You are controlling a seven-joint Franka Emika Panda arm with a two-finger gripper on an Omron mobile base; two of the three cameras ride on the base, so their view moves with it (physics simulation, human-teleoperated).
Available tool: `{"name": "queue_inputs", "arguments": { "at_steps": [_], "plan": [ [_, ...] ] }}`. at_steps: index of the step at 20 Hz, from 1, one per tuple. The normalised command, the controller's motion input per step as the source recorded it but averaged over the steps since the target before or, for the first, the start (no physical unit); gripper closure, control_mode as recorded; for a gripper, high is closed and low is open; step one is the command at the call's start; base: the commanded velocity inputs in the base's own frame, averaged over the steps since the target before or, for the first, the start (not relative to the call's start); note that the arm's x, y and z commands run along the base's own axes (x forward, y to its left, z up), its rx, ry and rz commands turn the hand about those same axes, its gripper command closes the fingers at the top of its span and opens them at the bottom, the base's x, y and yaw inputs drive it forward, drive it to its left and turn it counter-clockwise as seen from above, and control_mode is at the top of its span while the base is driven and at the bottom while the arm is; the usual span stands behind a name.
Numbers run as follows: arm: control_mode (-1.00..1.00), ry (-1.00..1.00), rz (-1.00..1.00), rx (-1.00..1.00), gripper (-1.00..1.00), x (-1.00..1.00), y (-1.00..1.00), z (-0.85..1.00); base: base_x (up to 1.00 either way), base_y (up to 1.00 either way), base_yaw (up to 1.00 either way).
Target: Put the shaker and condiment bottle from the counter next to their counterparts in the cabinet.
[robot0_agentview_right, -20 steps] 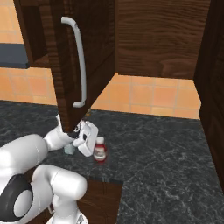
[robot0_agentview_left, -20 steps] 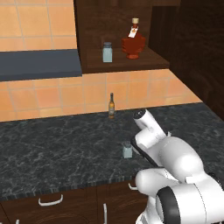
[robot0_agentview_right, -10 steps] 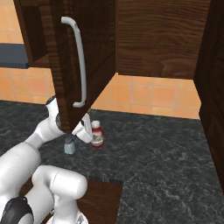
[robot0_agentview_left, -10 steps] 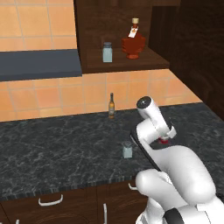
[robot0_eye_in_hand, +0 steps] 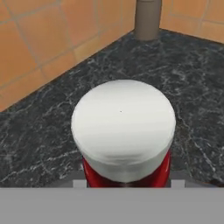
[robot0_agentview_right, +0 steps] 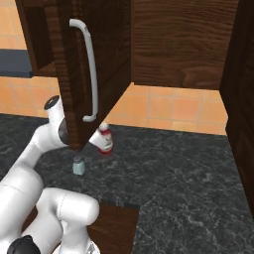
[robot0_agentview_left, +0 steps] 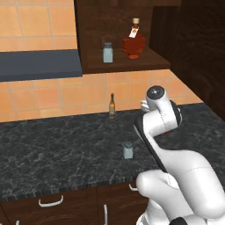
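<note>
1. Closed on the condiment bottle [robot0_eye_in_hand: 123,135], gripper [robot0_agentview_right: 95,143] jaws clamped low on the red body; bottle lifted off the counter [robot0_agentview_right: 173,163] and tilted, just under the open cabinet door [robot0_agentview_right: 94,59].
2. Probably light, stiff and smooth; likely to slip if clamped on the rounded white cap, so better held on the body.
3. Left standing on the counter, close by: the shaker [robot0_agentview_left: 128,150].
4. Farther back by the tiles: slim dark bottle [robot0_agentview_left: 112,107].
5. Up on the cabinet [robot0_agentview_left: 132,66] shelf: twin shaker [robot0_agentview_left: 107,52] and red flask [robot0_agentview_left: 134,42]; door edge and handle [robot0_agentview_right: 88,74] likely in the way on the lift.
</note>
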Motion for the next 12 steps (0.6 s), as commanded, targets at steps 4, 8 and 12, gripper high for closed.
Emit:
{"name": "queue_inputs", "arguments": {
  "at_steps": [4, 8, 12],
  "plan": [
    [-1.00, 0.00, 0.24, -0.11, 1.00, 0.00, 0.43, 0.43, 0.00, 0.00, 0.00],
    [-1.00, -0.02, 0.21, -0.20, 1.00, 0.00, 0.42, 0.44, 0.00, 0.00, 0.00],
    [-1.00, -0.03, 0.21, -0.14, 1.00, 0.00, 0.30, 0.60, 0.00, 0.00, 0.00]
  ]
}}
